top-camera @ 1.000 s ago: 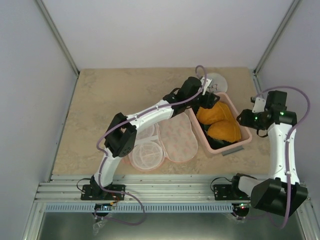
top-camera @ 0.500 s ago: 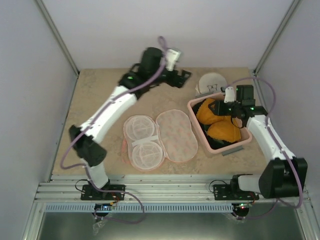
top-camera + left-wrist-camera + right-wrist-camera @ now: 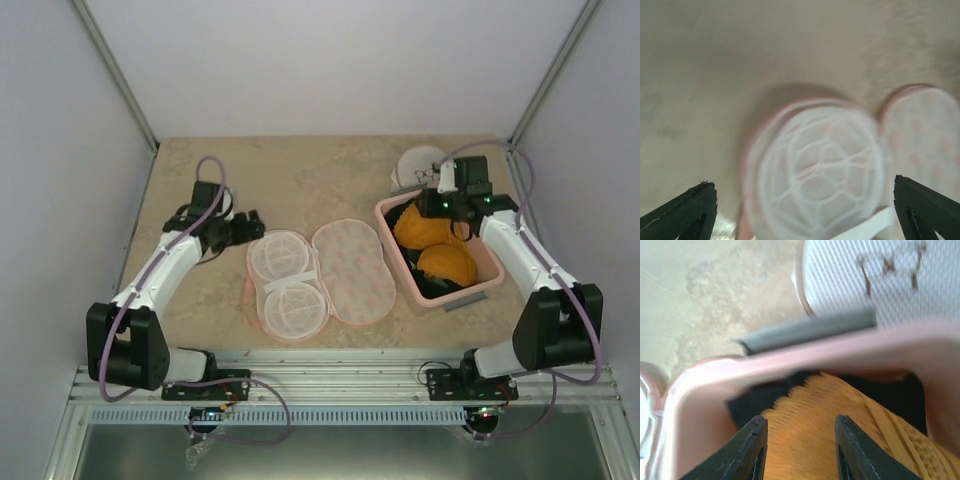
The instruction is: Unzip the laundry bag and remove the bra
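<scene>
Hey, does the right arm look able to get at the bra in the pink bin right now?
Probably yes: the right gripper hangs open just over the bra, which lies uncovered on top in the pink bin.

The laundry bag lies spread open in the middle of the table, a tub just to its right holds the bra on top of another garment, and a container sits behind the tub
</scene>
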Controlling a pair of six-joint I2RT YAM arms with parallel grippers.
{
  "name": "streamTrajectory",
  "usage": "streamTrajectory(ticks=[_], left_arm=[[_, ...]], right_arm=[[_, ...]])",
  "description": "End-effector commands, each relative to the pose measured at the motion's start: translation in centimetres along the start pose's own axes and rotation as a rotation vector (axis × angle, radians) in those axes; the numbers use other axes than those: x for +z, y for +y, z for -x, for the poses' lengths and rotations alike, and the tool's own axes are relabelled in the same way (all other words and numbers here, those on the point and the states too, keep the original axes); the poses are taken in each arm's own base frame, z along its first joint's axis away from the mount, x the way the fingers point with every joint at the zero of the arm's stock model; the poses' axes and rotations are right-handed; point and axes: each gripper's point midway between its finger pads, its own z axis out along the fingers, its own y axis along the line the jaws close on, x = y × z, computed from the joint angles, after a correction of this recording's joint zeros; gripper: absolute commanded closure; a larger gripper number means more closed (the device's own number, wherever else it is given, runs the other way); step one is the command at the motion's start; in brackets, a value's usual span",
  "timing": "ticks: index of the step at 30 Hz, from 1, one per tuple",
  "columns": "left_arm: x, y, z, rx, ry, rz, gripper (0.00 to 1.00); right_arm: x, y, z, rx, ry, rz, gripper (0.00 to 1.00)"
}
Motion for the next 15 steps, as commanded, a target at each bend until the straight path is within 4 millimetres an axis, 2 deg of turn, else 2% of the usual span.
streamTrajectory(ticks=[1, 3, 4, 6, 10, 13, 15], left_arm=[[0.3, 5.0, -2.1, -0.332, -0.019, 0.022, 0.03], [0.4, 6.1, -3.3, -0.353, -0.032, 0.036, 0.04], [0.6, 5.8, -4.0, -0.357, -0.025, 0.005, 0.06], [1.1, 5.0, -6.1, -0.396, 0.008, -0.076, 0.11], [1.7, 5.0, -9.7, -0.467, 0.035, -0.128, 0.19], [1.9, 5.1, -12.4, -0.524, 0.052, -0.164, 0.24], [2.2, 5.1, -14.0, -0.554, 0.047, -0.181, 0.25]], right_arm=[[-4.6, 4.5, 4.8, -0.140, -0.117, -0.072, 0.61], [-6.3, 7.3, 5.2, -0.176, -0.146, -0.071, 0.58], [-7.1, 8.7, 5.1, -0.190, -0.165, -0.063, 0.57], [-7.4, 12.2, 3.8, -0.229, -0.175, -0.010, 0.56], [-5.2, 19.5, -1.0, -0.322, -0.111, 0.164, 0.54], [-3.1, 22.8, -4.4, -0.351, -0.043, 0.245, 0.53], [-1.8, 24.0, -5.9, -0.372, -0.012, 0.267, 0.54]])
